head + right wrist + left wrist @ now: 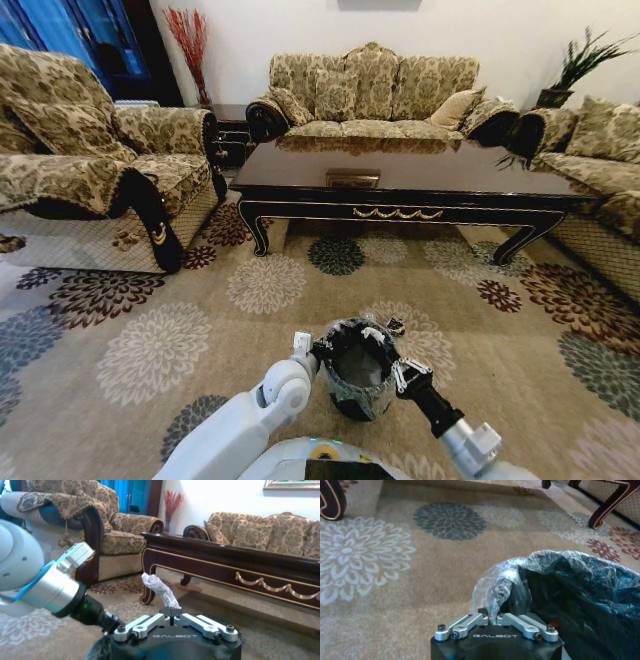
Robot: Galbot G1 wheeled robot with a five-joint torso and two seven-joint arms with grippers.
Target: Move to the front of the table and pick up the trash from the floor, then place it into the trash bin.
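1. Head view, lower centre: trash bin [358, 381] on the carpet, just in front of the robot, the table [400, 175] well beyond it.
2. Left gripper [318, 349] at the bin's left rim, fingers pinched closed on the liner bag [502, 587].
3. Right gripper [402, 377] at the right rim, closed on a crumpled white scrap of trash [160, 590] standing up from its fingertips.
4. Judgement: the scrap is at the rim, right arm nearer; bin mouth lies just left of it.

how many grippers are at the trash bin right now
2. The left gripper is at the rim of the trash bin on the robot's left, shut on the bag liner. The right gripper is at the opposite rim, pinching crumpled plastic.
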